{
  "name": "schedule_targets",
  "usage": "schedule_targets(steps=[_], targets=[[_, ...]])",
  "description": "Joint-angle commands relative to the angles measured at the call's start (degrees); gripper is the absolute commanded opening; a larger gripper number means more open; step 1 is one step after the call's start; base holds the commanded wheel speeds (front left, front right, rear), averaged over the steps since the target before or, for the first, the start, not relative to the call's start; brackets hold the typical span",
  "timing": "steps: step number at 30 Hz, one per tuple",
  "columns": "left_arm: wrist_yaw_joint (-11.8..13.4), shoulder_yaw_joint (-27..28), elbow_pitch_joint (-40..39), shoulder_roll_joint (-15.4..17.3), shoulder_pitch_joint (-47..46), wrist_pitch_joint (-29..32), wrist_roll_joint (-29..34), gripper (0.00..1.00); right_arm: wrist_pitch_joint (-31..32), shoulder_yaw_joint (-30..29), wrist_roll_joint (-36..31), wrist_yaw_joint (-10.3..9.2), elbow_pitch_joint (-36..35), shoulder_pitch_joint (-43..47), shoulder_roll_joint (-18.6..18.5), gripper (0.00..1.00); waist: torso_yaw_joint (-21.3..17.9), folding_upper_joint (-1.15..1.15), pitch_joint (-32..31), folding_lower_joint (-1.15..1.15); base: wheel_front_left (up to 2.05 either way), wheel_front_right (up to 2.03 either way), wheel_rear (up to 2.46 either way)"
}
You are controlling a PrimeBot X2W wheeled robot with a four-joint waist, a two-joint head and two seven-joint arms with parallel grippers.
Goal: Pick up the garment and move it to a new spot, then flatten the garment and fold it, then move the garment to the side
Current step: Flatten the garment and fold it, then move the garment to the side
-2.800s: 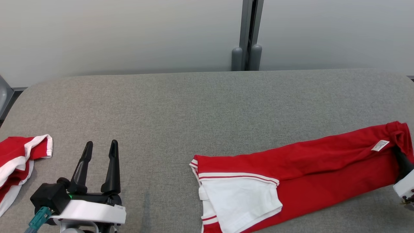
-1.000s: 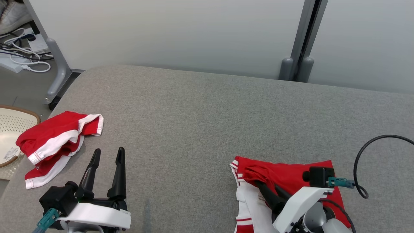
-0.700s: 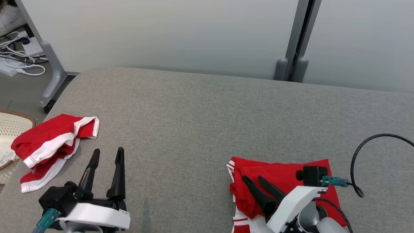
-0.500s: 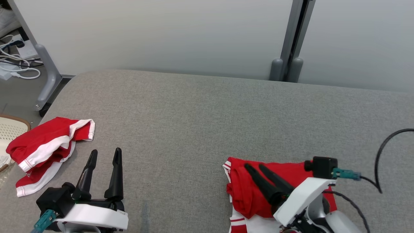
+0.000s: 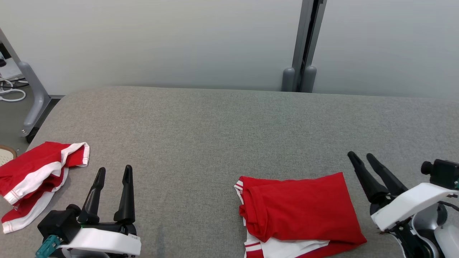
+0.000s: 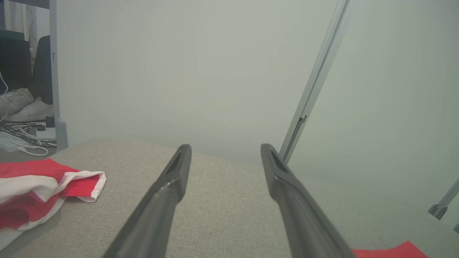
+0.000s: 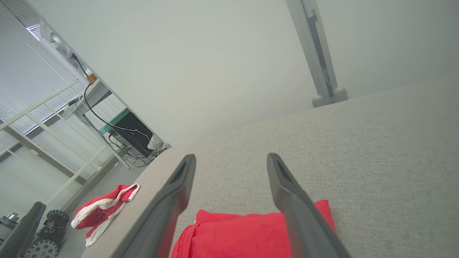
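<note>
Head view, far 9 o'clock edge: sliver of a pale basket with a brown rim; its contents cannot be made out. Beside it, at 8 o'clock, a crumpled cloth, red and white, lies on the grey surface.

Left hand at 7 o'clock, fingers spread, holding nothing.

Garment at 5 o'clock, folded into a red rectangle with a white layer showing along its near edge, clear of both hands.

Right hand at 4 o'clock, near the garment's right edge, fingers apart, empty.

Left wrist view adds white shoes and cables on the floor at 9 o'clock.

Right wrist view adds window blinds at 10 o'clock, with perhaps a computer case below them.
</note>
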Motion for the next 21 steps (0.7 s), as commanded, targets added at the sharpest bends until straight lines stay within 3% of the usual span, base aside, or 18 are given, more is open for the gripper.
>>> schedule_targets(steps=[1, 9, 15, 21], targets=[[-0.1, 0.2, -0.3, 0.1, 0.2, -0.1, 0.3, 1.00, -0.3, -0.6, -0.5, 0.12, -0.3, 0.7, -0.2, 1.00, -0.1, 0.00, -0.1, 0.00, 0.00, 0.00, 0.00], [-0.1, 0.5, -0.5, 0.0, 0.3, -0.1, 0.3, 1.00, 0.6, -6.4, -5.1, 0.12, 1.1, 3.8, 0.7, 1.00, -0.9, 0.00, -0.2, 0.00, 0.00, 0.00, 0.00], [-0.1, 0.2, -0.5, -0.1, -0.2, -0.1, 0.4, 1.00, 4.3, -6.7, -5.6, 0.12, 2.9, 3.6, 1.8, 1.00, -1.1, 0.00, -0.1, 0.00, 0.00, 0.00, 0.00], [-0.1, -0.3, -0.5, 0.0, -0.6, -0.1, 0.4, 1.00, 9.1, -6.1, -3.0, 0.12, 9.2, 0.3, 1.7, 1.00, -0.2, 0.00, 0.3, 0.00, 0.00, 0.00, 0.00]])
